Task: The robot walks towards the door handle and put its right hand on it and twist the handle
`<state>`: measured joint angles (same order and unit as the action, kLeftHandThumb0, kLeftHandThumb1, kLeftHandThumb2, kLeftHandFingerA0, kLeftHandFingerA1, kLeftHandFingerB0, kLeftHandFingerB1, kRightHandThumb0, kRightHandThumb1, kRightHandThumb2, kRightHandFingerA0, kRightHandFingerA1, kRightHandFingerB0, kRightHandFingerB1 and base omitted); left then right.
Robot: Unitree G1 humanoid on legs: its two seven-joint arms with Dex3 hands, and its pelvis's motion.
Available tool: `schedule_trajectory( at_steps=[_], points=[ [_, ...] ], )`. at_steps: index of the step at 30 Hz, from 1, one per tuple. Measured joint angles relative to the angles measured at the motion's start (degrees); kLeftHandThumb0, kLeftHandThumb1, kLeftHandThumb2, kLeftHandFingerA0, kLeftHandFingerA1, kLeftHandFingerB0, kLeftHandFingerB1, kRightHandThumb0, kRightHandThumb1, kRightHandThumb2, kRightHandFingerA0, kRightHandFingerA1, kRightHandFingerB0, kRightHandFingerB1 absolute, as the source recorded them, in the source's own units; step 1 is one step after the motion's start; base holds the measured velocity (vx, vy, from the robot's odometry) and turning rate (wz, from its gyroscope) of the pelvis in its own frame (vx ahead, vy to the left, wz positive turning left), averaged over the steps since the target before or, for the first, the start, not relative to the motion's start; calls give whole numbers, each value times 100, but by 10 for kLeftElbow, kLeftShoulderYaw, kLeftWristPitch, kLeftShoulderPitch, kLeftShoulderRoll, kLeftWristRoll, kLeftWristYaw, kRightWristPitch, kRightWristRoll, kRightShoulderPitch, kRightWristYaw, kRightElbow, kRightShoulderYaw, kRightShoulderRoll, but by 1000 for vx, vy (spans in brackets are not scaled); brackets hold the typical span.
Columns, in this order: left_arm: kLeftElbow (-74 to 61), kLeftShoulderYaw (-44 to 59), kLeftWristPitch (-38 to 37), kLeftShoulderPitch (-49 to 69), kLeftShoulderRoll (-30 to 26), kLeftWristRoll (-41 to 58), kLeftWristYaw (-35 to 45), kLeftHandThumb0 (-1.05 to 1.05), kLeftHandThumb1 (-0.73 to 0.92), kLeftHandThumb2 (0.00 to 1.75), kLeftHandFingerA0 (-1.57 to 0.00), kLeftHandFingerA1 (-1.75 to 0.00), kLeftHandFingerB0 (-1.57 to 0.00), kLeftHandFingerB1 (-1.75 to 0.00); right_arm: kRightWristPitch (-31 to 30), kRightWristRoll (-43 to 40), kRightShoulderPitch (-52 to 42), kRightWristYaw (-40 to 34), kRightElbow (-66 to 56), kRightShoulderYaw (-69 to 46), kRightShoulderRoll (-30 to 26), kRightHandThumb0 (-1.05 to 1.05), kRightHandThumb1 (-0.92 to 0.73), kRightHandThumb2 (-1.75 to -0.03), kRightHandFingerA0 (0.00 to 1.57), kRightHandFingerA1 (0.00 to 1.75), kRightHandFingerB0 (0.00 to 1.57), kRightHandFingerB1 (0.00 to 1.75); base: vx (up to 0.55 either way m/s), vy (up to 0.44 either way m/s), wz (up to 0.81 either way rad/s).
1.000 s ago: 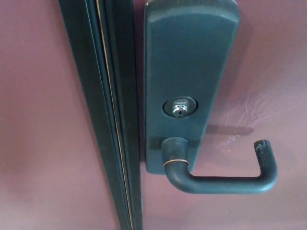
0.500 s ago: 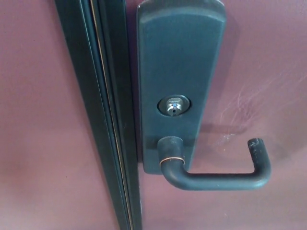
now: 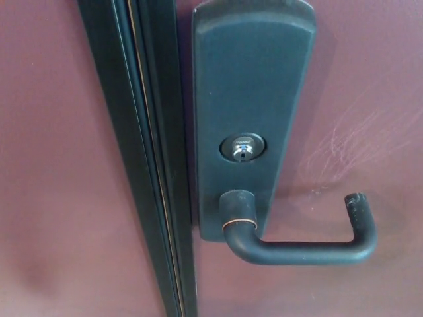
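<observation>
Head view: we see the handle point(image 3: 301, 249) lower centre-right, level, its tip turned up at the right.
Plate: the plate point(image 3: 251, 99) fills upper centre, the keyhole point(image 3: 242, 148) mid-frame.
Hands: neither shows, so we cannot tell their state.
Change: the whole picture shifted slightly; our camera moved, the handle did not.
Meaning: nothing grips the handle.

A dark lever door handle point(image 3: 301, 249) is seen low on a tall dark backplate point(image 3: 248, 99), itself mounted on a maroon door point(image 3: 370, 99). The lever is held level, extended to picture right, its tip bent back toward the door. A silver keyhole point(image 3: 242, 149) is set just above the lever's base.
</observation>
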<state>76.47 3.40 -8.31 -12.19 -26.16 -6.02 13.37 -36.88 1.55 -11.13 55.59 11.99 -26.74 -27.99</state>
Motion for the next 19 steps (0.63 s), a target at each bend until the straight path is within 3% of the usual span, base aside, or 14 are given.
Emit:
schedule_trajectory(
  at_steps=[4, 5, 11, 12, 13, 14, 15, 16, 17, 18, 19],
  points=[
    [0, 0, 0, -9, 1, 0, 0, -31, 62, 59, -49, -40, -34, -34, 18, 9, 20, -47, 101, 24, 16, -63, -74, -63, 15, 29, 10, 22, 0, 0, 0],
    [0, 0, 0, -11, 1, 0, 0, -31, 62, 59, -49, -40, -34, -34, 22, 12, 24, -58, 122, 29, 19, -68, -61, -88, 4, 40, 2, 23, 0, 0, 0],
    [0, -1, 0, -20, 1, 0, 0, -31, 62, 59, -48, -40, -34, -34, 52, 26, 47, -124, 243, 61, 30, -71, -63, -91, 4, 39, 3, 23, 0, 0, 0],
    [0, -1, 0, -21, 1, 0, 0, -31, 62, 59, -48, -40, -34, -34, 59, 28, 52, -140, 269, 68, 33, -34, -47, -100, 0, 48, 0, 47, 0, 0, 0],
    [0, -1, 0, -22, 1, 0, 0, -31, 62, 59, -48, -40, -34, -34, 65, 29, 55, -151, 287, 74, 34, -34, -47, -100, 0, 48, 0, 47, 0, 0, 0],
    [0, -1, 0, -21, 1, 0, 0, -31, 62, 59, -48, -40, -34, -34, 70, 30, 57, -160, 302, 77, 36, -65, -59, -91, 7, 42, 1, 37, 0, 0, 0],
    [0, -1, 0, -21, 1, 0, 0, -31, 62, 59, -48, -40, -34, -34, 75, 32, 59, -171, 318, 81, 38, -70, -61, -87, 4, 37, 3, 34, 0, 0, 0],
    [0, -2, 0, -21, 2, 0, 0, -31, 62, 59, -48, -40, -34, -34, 83, 33, 62, -185, 339, 85, 41, -33, -50, -101, 0, 49, 0, 47, 0, 0, 0],
    [0, -2, 0, -21, 2, 0, 0, -31, 62, 59, -47, -40, -34, -34, 88, 34, 63, -194, 353, 88, 42, -33, -50, -102, 0, 48, 0, 45, 0, 0, 0],
    [0, -3, 0, -20, 2, 0, 0, -31, 62, 59, -47, -40, -34, -34, 97, 36, 64, -207, 371, 91, 43, -62, -75, -63, 17, 29, 24, 30, 0, 0, 0],
    [0, -3, 0, -20, 2, 0, 0, -31, 62, 59, -47, -40, -34, -34, 100, 37, 65, -213, 379, 93, 44, -62, -75, -63, 17, 29, 24, 30, 0, 0, 0]
  ],
)
